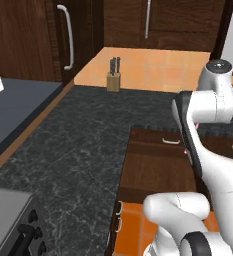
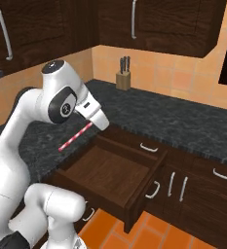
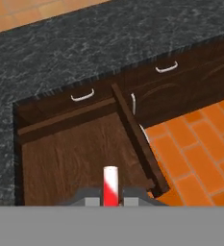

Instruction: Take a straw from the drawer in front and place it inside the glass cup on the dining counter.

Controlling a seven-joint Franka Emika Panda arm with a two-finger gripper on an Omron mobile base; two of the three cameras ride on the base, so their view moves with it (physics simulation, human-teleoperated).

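Now the end effector (image 2: 96,118) is pinching the straw (image 2: 75,136), which sticks out from its tip, up above the open drawer (image 2: 105,172). Below the end effector the drawer looks bare inside. I think the straw is very light, thin and smooth, so it could slip or bend (a soft squeeze near one end seems best). The black worktop (image 2: 168,116) runs beyond the end effector, with a knife block (image 2: 123,78) far behind it

A black speckled counter (image 1: 78,150) carries a knife block (image 1: 113,80) near the wall.
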